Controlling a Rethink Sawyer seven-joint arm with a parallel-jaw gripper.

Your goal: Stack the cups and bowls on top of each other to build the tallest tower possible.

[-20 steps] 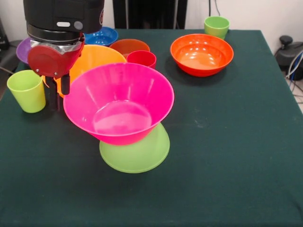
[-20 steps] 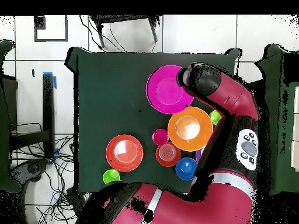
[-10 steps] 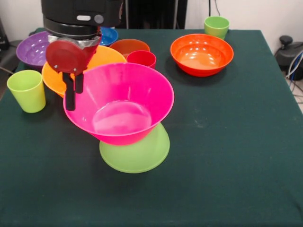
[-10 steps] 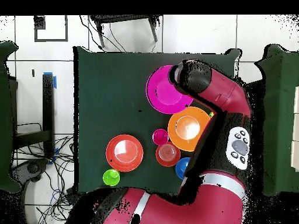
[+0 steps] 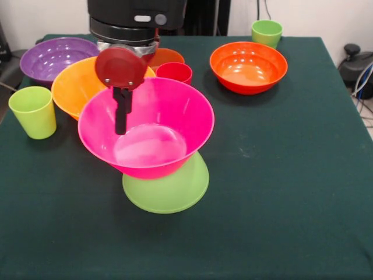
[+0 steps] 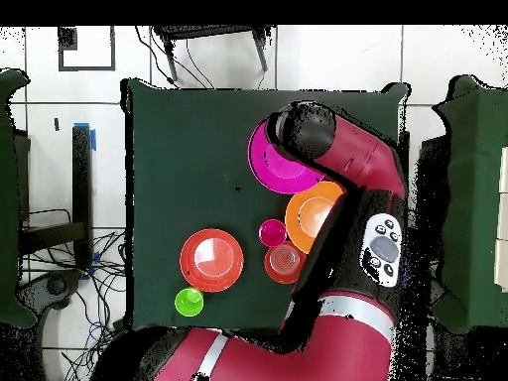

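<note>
Tool [image 5: 121, 114] hangs above the big pink bowl [image 5: 169, 119] w/ nothing held (fingers are open); pink sits tilted on the upside-down lime bowl [image 5: 175, 189].

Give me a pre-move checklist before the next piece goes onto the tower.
1. Pink bowl sits on the inverted lime green bowl: ok, though off-centre over it.
2. Pink bowl empty, nothing nested inside: ok.
3. Hand empty: ok; it hangs over the pink bowl, nothing visible in it.
4. Medium orange bowl unobstructed on the table: ok.
5. Green cup apart from the tower: ok.
6. Yellow-orange bowl touching the pink bowl: cannot tell.
</note>
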